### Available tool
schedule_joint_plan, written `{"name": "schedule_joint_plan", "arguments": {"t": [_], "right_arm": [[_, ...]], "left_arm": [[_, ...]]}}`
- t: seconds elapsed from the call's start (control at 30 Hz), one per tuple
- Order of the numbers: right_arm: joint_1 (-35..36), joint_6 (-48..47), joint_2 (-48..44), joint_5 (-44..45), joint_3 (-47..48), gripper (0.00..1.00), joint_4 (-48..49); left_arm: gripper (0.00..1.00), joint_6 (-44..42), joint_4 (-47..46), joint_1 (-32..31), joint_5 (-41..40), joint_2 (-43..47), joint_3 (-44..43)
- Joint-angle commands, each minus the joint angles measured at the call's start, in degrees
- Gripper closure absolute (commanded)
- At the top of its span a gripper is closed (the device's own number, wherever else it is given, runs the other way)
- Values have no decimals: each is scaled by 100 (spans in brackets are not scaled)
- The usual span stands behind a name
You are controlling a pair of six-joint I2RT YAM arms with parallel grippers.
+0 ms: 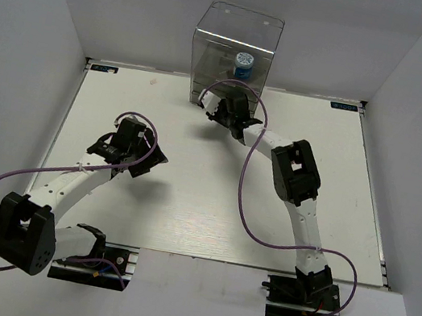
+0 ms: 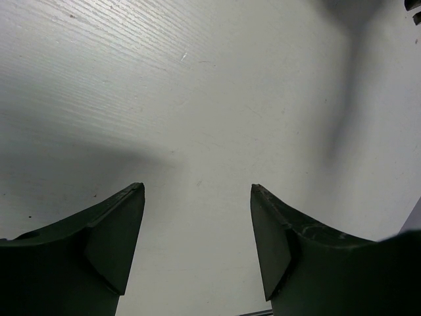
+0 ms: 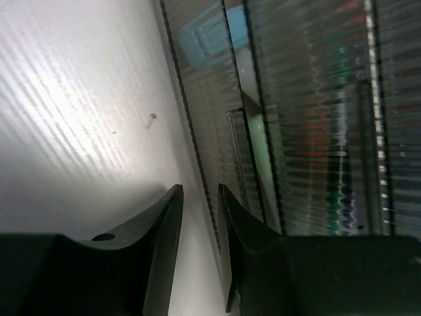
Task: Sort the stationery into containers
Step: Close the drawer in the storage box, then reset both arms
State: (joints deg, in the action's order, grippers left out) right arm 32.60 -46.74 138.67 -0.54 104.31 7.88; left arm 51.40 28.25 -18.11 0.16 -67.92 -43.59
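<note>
The containers, a tall clear box unit (image 1: 236, 48), stand at the back centre of the table, with a round blue-white pot (image 1: 243, 65) showing through the clear wall. My right gripper (image 1: 219, 110) is low at the unit's front base. In the right wrist view its jaws (image 3: 199, 187) stand a narrow gap apart with only table between them, the right finger close against the ribbed drawer fronts (image 3: 309, 118). Blurred red, green and pale blue stationery shows through the ribbed plastic. My left gripper (image 1: 155, 156) hangs open and empty (image 2: 197, 187) over bare table.
White walls enclose the table (image 1: 187, 203) on the left, back and right. Purple cables loop from both arms. The right arm's elbow (image 1: 297, 171) rises over the table's middle right.
</note>
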Motion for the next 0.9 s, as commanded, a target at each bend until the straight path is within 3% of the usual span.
{"name": "schedule_joint_plan", "arguments": {"t": [0.0, 0.5, 0.63, 0.67, 0.73, 0.87], "right_arm": [[-87, -37, 64, 308, 291, 64, 442], [-280, 50, -137, 160, 12, 64, 408], [-316, 174, -928, -1357, -884, 51, 135], [-316, 131, -1286, -1779, -1104, 31, 135], [-307, 165, -2042, -2309, -1904, 10, 144], [-403, 1314, -3098, -2950, -2836, 10, 57]], "left_arm": [[25, 20, 5, 9, -78, 130, 26], [25, 72, 58, 9, -78, 130, -26], [25, 72, 5, 9, -78, 130, -26], [25, 72, -47, 9, -78, 130, -26], [25, 20, -223, 9, -17, 191, -26], [23, -33, -740, 9, 220, 252, 26]]}}
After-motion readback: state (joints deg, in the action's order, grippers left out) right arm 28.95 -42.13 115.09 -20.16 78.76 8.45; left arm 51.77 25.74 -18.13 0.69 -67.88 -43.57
